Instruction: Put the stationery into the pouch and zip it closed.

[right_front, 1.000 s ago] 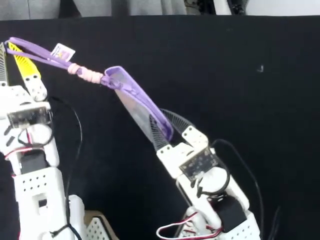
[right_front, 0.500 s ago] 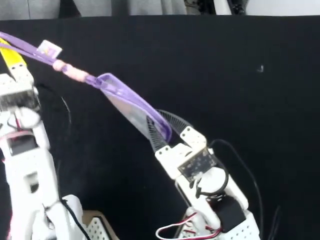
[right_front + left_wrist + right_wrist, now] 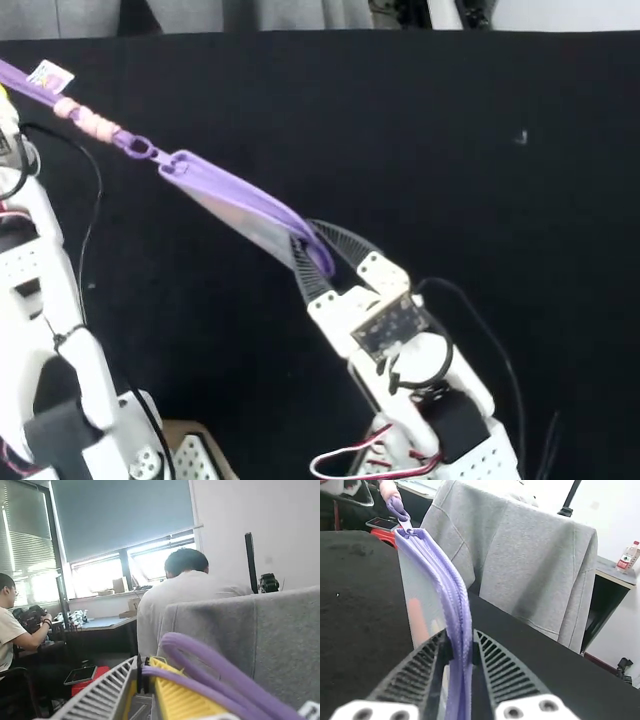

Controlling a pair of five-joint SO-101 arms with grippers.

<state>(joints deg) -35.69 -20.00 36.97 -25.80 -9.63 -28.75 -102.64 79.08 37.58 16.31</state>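
The purple pouch (image 3: 245,205) hangs stretched in the air between both arms, and its zip (image 3: 454,592) runs closed along the upper edge. My right gripper (image 3: 318,252) is shut on the pouch's near end, which sits between the ribbed fingers (image 3: 497,667). An orange item (image 3: 417,621) shows through the clear side. From the zip pull (image 3: 140,150) a pink beaded cord (image 3: 85,120) and a purple strap (image 3: 215,667) lead to the table's far left. There my left gripper (image 3: 145,672) is shut on the strap, beside its yellow finger (image 3: 180,700).
The black table (image 3: 480,180) lies under the pouch. The left arm's white body (image 3: 35,280) stands at the left edge and the right arm's base (image 3: 440,420) at the front. A grey chair back (image 3: 520,565) is beyond the table.
My left gripper has pulled the strap farther left and away. The zip pull and the pouch's far end followed it, so the pouch now lies longer and flatter. The right gripper held its place.
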